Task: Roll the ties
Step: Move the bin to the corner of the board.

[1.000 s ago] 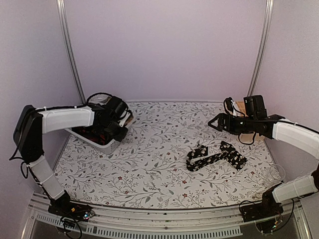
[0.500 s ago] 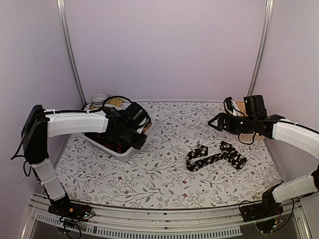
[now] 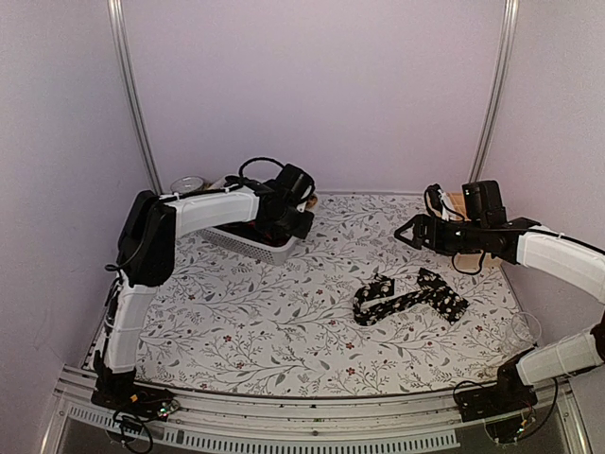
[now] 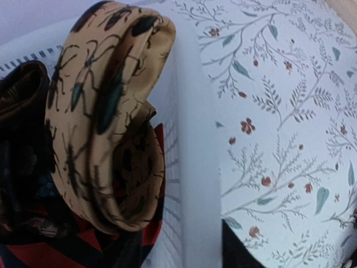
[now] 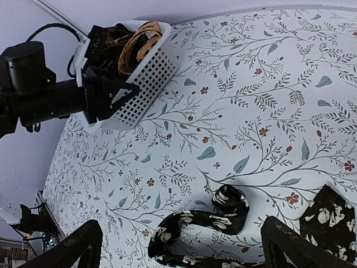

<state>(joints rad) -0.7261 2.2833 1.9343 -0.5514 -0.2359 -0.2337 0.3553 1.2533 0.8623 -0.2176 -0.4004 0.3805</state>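
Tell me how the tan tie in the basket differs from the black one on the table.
The tan tie carries beetles, the black tie pale flowers. The tan tie is rolled into a coil; the black tie lies loose and bent. The tan tie sits in the white basket among other ties; the black tie lies alone on the table. Both are patterned neckties.

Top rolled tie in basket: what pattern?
Tan tie, dark beetle print; best in left wrist view.
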